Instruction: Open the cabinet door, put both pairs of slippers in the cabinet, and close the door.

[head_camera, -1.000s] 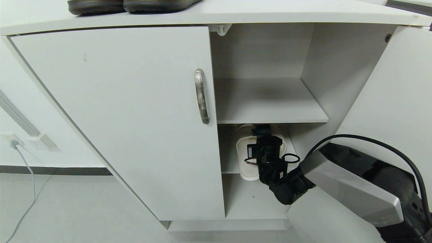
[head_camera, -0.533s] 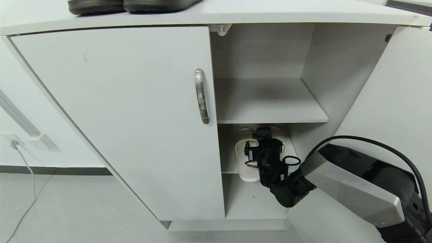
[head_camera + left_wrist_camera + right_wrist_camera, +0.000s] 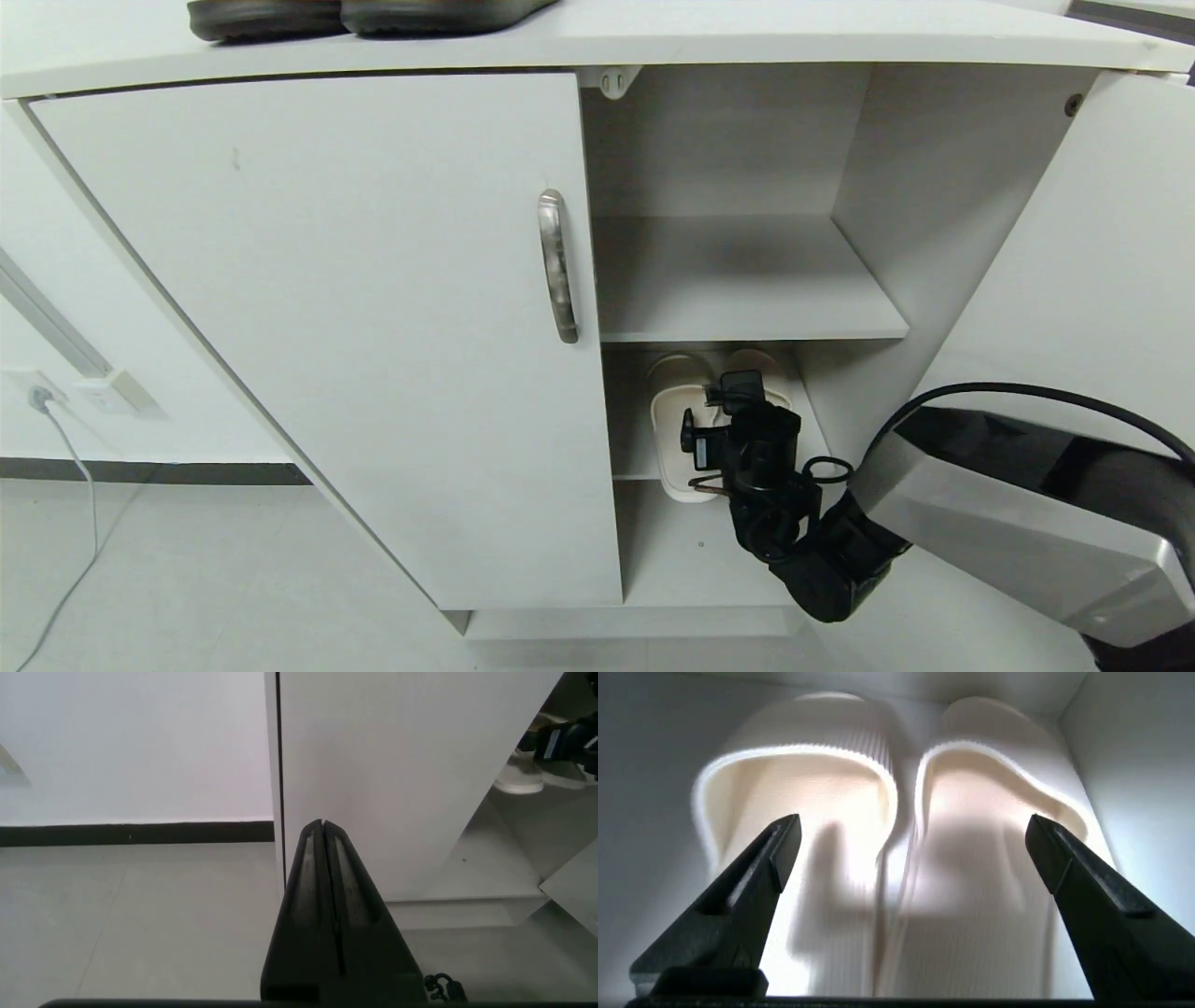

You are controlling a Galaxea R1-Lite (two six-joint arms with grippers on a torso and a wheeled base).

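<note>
No readable text, labels, numbers or signs on the cabinet [image 3: 308,308], cream slippers [image 3: 831,812] or wall socket [image 3: 37,397].

I log: cream slippers [image 3: 831,859] between my right fingers [image 3: 738,905], matt ribbed foam; fingers, matt black plastic; cabinet door [image 3: 327,327], smooth matt white laminate; handle [image 3: 557,266], brushed metal.

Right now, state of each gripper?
Left gripper: shut, empty.
Right gripper: open, empty, facing the white slippers.
</note>
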